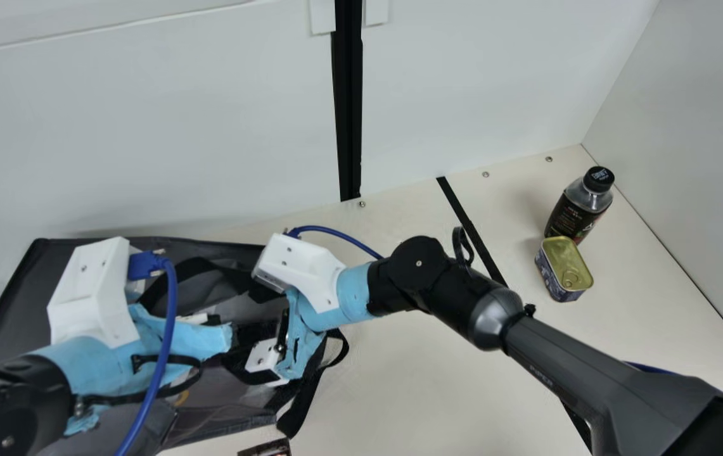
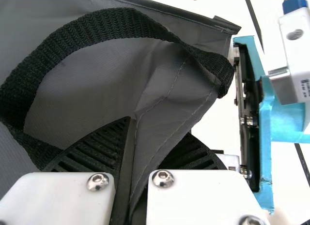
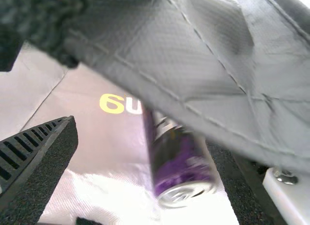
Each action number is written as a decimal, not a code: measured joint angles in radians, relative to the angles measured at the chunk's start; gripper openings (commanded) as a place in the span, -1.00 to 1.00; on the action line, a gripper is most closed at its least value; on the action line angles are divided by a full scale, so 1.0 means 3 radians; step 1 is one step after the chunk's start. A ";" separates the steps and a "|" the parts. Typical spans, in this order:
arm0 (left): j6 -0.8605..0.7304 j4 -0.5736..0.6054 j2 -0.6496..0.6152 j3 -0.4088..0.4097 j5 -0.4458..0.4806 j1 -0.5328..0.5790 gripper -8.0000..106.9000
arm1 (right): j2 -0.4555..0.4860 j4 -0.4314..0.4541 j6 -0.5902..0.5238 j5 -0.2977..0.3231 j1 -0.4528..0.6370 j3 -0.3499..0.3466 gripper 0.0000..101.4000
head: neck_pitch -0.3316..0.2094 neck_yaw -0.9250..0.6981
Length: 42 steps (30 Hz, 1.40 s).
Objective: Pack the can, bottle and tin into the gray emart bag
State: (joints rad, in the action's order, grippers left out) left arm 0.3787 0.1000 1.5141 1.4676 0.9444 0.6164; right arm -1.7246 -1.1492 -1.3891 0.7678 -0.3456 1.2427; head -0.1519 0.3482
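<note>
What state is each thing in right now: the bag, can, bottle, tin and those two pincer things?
Gray bag: creased, edge pinched
Purple can: partly hidden behind bag fabric
Bottle: upright, capped
Tin: lid shut, ring pull on top
Left pincer: shut on bag fabric
Right pincer: open

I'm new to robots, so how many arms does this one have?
2. The left arm is over the gray bag; the right arm spans from the right to the bag.
</note>
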 measured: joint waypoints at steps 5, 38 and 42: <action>0.0000 0.0000 0.0000 0.0000 0.0000 0.0000 -0.68 | 0.0077 0.0047 0.0036 0.0003 0.0051 -0.0048 0.79 | 0.0000 -0.0005; 0.0000 0.0000 0.0000 0.0000 0.0000 0.0000 -0.68 | 0.0720 0.0671 0.0520 -0.0010 0.0452 -0.0196 0.79 | 0.0000 0.0000; 0.0000 0.0000 0.0000 0.0000 0.0000 0.0000 -0.68 | 0.0803 0.0774 0.0595 -0.0007 0.0503 -0.0227 0.79 | 0.0000 0.0000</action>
State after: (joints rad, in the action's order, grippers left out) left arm 0.3787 0.1000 1.5141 1.4676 0.9444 0.6164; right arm -1.4837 -0.9170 -1.2105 0.7657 -0.1948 1.1746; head -0.1519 0.3482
